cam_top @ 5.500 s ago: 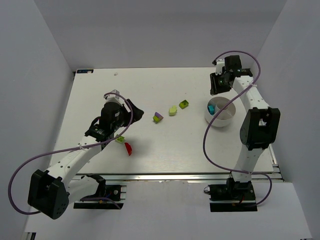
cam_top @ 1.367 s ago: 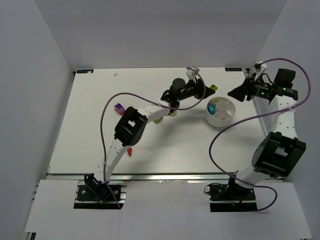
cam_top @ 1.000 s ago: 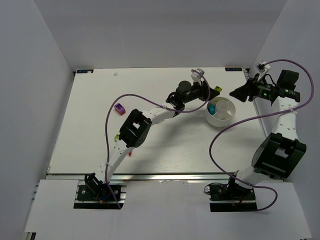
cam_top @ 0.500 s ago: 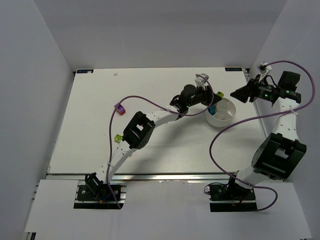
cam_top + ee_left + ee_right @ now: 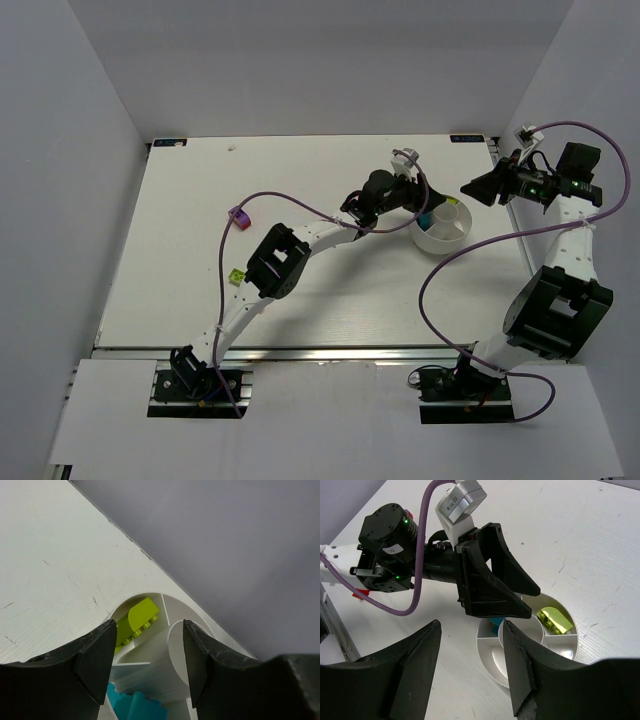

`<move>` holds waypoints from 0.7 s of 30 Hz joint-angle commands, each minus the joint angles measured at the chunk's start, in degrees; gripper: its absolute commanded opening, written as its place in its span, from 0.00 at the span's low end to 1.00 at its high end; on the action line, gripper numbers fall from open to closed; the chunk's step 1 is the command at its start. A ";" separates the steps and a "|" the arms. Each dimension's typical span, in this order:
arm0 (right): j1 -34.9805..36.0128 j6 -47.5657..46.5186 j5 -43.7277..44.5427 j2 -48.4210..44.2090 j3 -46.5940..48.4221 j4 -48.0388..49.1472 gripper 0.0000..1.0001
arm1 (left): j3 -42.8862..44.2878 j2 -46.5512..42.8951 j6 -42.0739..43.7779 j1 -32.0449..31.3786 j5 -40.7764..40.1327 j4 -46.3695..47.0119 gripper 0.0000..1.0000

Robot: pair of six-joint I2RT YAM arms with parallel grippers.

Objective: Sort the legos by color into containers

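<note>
The white divided bowl [image 5: 446, 236] holds the containers and stands at the table's right. My left gripper [image 5: 147, 665] hovers just over the bowl's rim [image 5: 150, 596], jaws open and empty. Below it a lime lego [image 5: 137, 620] lies in one wedge compartment and a cyan lego [image 5: 132, 705] in the neighbouring one. The right wrist view shows the same lime lego [image 5: 555, 620], the bowl [image 5: 485, 652] and the left gripper [image 5: 532, 602] above it. My right gripper [image 5: 470, 670] is open and empty, raised to the right of the bowl. A purple lego [image 5: 238, 218] and a lime lego [image 5: 236, 275] lie on the table's left.
The left arm [image 5: 300, 235] stretches across the table's middle and hides part of it. Its purple cable [image 5: 275, 198] loops above the table. The right arm [image 5: 565, 250] stands along the table's right edge, next to the enclosure wall.
The left gripper moved right over the bowl with a lime lego, then its jaws opened. The lime lego now lies in a compartment. The right arm rose and moved right.
</note>
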 commanded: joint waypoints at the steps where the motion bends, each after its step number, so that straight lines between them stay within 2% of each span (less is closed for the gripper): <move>1: -0.33 0.37 -1.98 -1.86 -1.02 1.16 0.58 | 2.06 -2.30 0.73 -0.40 -1.04 0.07 0.65; 6: -0.33 -0.94 -1.63 -1.68 -0.85 0.37 0.58 | 1.18 -5.72 2.23 -0.04 -4.02 0.51 0.65; 11: -0.07 -6.20 -2.51 -1.51 0.56 -3.49 0.58 | -4.78 -15.73 3.02 2.76 -8.86 0.34 0.59; 14: 0.90 -13.14 -2.77 -1.33 2.48 -9.09 0.58 | -13.65 -24.32 3.11 5.31 -10.09 0.07 0.47; 15: 1.94 -17.95 -2.60 -1.24 3.02 -10.95 0.58 | -18.89 -26.71 3.11 6.01 -10.44 -0.19 0.39; 18: 5.45 -25.70 -1.55 -1.33 4.07 -18.06 0.59 | -27.27 -36.73 2.85 9.26 -11.23 -2.99 0.23; 19: 6.78 -31.47 -0.85 -1.50 4.08 -19.92 0.59 | -33.12 -39.36 2.50 11.10 -11.67 -4.31 0.17; 21: 11.59 -37.65 1.69 -1.94 3.47 -23.61 0.59 | -38.87 -47.16 1.62 13.13 -12.55 -9.75 0.17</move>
